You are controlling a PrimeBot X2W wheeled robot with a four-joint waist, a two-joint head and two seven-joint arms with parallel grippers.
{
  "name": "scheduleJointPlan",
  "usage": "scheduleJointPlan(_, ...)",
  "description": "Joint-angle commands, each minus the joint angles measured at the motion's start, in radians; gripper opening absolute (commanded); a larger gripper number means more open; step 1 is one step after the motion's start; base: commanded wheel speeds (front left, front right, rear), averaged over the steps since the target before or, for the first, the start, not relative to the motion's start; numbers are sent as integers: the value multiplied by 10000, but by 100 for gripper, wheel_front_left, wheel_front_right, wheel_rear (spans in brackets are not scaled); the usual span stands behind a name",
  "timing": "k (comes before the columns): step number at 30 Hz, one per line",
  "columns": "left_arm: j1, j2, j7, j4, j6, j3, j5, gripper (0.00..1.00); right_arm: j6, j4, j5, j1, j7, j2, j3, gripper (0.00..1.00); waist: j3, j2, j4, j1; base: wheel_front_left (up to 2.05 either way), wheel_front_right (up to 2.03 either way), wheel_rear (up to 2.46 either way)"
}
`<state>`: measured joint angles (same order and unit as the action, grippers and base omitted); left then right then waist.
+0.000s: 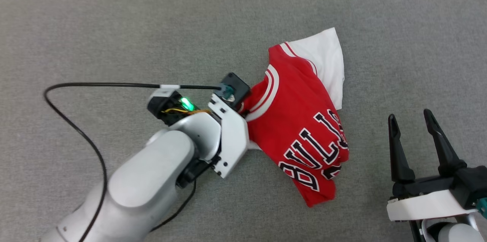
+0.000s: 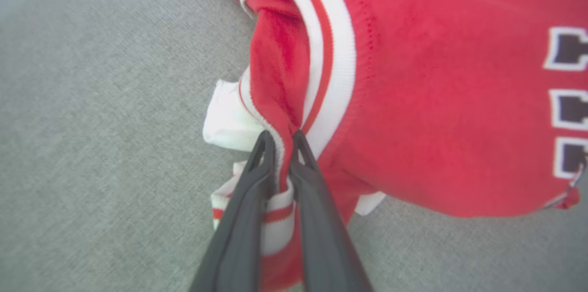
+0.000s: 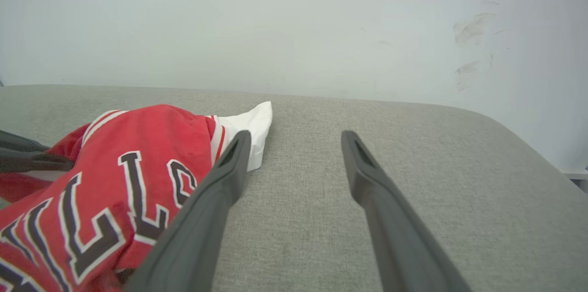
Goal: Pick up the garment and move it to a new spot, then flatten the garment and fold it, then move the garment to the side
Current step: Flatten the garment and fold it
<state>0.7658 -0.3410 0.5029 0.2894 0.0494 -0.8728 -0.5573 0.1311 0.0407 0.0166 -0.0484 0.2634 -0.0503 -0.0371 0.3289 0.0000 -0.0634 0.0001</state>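
Left claw (image 2: 284, 138) pinched fold of red-and-white striped rib trim (image 2: 330, 53), fingers nearly together on cloth. Trim belonged to red jersey-style T-shirt with white sleeves and black "BULLS" lettering (image 1: 296, 120). Right claw (image 1: 410, 114) spread wide, empty, near shirt's right side. Shirt lay crumpled mid grey fabric-covered counter (image 1: 114, 25). Judged light, soft, limp; likely to sag and drape when lifted. Thick ribbed trim looked a sound hold; hem or far shoulder for second grip.

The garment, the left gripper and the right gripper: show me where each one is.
garment (image 1: 296, 116): head view, plain red panel beside the lettering.
left gripper (image 2: 282, 136): left wrist view, between fingertips pinching the striped trim.
right gripper (image 3: 295, 136): right wrist view, gap between its open fingertips.
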Motion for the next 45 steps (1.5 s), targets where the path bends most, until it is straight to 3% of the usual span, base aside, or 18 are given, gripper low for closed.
scheduleJointPlan(1, -133, -294, -125, -434, -301, 243, 62, 0, -7, -83, -10, 127, 20, 2, -57, 100, -432, 0, 247, -1, 0, 0, 0)
scheduleJointPlan(6, -31, -1168, 283, -1292, -762, 790, -59, 0, -7, -230, 75, 162, 20, 2, 75, 100, -783, 0, 294, -1, 0, 0, 0)
scheduleJointPlan(14, 843, -2340, 1381, -1350, -891, 1511, -283, 0, -7, -265, 357, -106, 20, 2, 286, 100, -524, 0, -228, -1, 0, 0, 0)
scheduleJointPlan(17, 1244, -2541, 1734, -860, -806, 1630, -342, 0, -7, -284, 430, -186, 20, 2, 361, 100, -241, 0, -527, -1, 0, 0, 0)
scheduleJointPlan(22, 1626, -2365, 1693, 184, -741, 1577, -255, 0, -7, -270, 526, -385, 20, 4, 446, 100, 185, 0, -908, -1, 0, 0, 0)
scheduleJointPlan(23, 1693, -2265, 1498, 392, -823, 1604, -198, 27, -7, -263, 533, -405, 20, 2, 465, 100, 247, 0, -954, -1, 0, 0, 0)
scheduleJointPlan(24, 1738, -2173, 1249, 584, -867, 1605, -123, 100, -7, -256, 556, -403, 20, 4, 477, 100, 296, 0, -985, -1, 0, 0, 0)
scheduleJointPlan(27, 1868, -1873, 188, 1116, -1233, 1701, 241, 100, -7, -245, 594, -405, 20, 4, 477, 100, 355, 0, -999, -1, 0, 0, 0)
scheduleJointPlan(37, 1949, -1234, -2757, 1752, -1400, 1965, 546, 100, -7, -374, 236, -247, 20, 2, 128, 100, -440, 0, -210, -1, 0, 0, 0)
scheduleJointPlan(45, 828, -1504, -5252, 756, -1705, 2413, 604, 100, -7, -466, 1, 74, 20, 2, -283, 100, -1471, 0, 592, -1, 0, 0, 0)
